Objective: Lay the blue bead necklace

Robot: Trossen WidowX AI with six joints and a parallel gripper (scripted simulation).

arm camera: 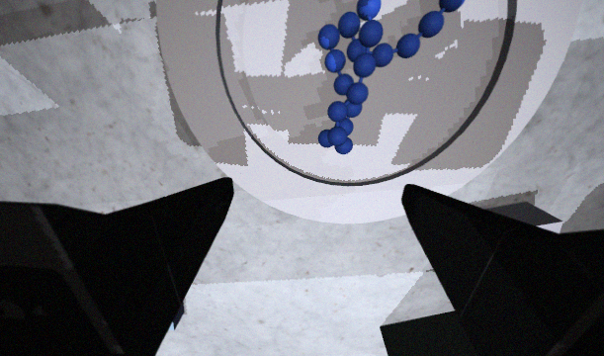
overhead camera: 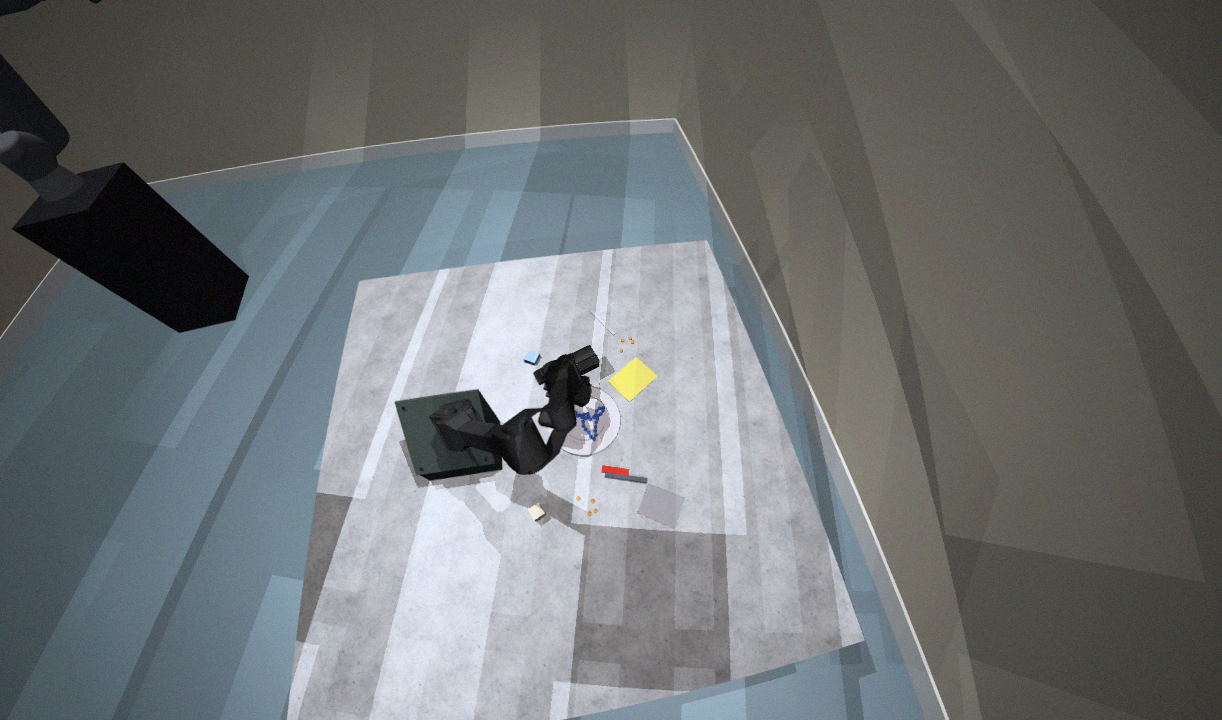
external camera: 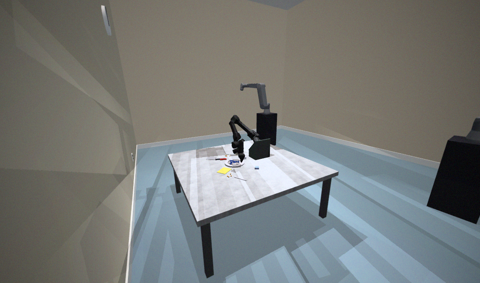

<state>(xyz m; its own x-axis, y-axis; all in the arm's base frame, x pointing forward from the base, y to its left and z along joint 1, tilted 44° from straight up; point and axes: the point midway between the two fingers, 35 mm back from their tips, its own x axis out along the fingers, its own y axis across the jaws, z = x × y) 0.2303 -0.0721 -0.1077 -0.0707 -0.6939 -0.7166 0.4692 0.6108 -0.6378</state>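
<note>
Your gripper (arm camera: pixel 317 198) hangs released, empty, pointing down beside the round bead board (arm camera: pixel 193 99). The blue bead necklace (arm camera: pixel 353 74) lies bunched inside the board's groove ring.

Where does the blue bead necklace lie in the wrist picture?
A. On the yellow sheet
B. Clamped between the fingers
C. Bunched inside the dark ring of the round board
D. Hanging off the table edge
C: the necklace lies doubled up on the round board, within its dark ring, while the fingers stand wide apart and hold nothing.
</note>
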